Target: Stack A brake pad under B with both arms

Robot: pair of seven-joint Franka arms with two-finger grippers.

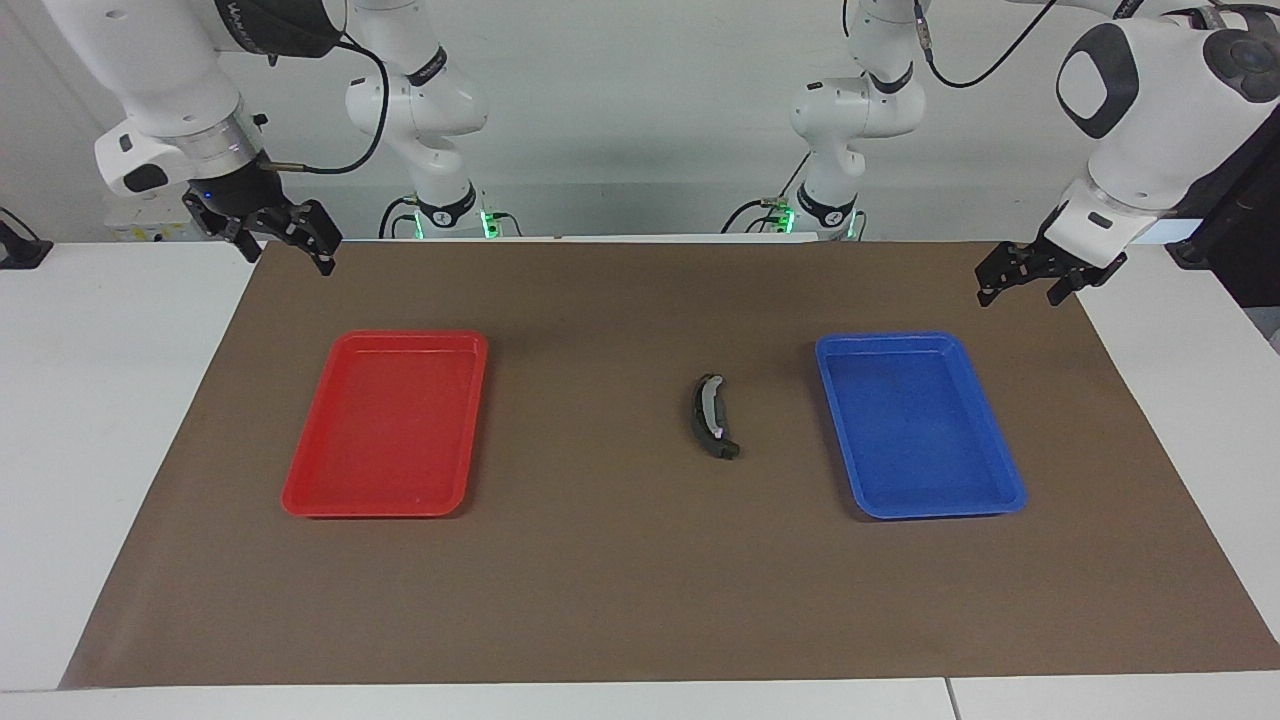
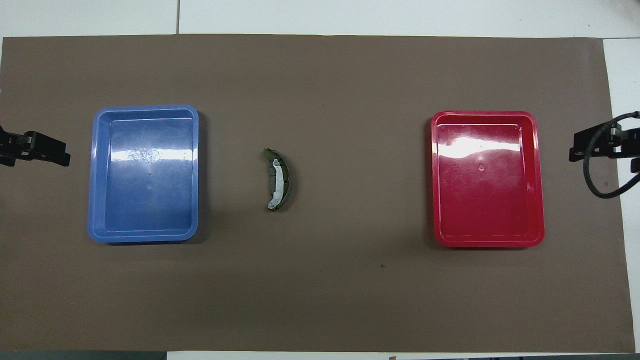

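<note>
B [image 1: 709, 415] [image 2: 283, 180], a dark crescent shoe with a silvery strip, lies on the brown mat between the two trays. The A brake pad [image 2: 272, 178] shows as a short flat grey piece in B's hollow side, touching it and partly under the strip. My right gripper [image 1: 288, 255] [image 2: 595, 145] hangs open and empty over the mat's edge at the right arm's end. My left gripper [image 1: 1020, 294] [image 2: 47, 152] hangs open and empty over the mat's edge at the left arm's end. Neither gripper is close to the stack.
A red tray [image 1: 300, 490] [image 2: 539, 180] sits toward the right arm's end and a blue tray [image 1: 1005, 480] [image 2: 93, 175] toward the left arm's end; nothing lies in either. A black cable [image 2: 592, 180] loops from the right wrist.
</note>
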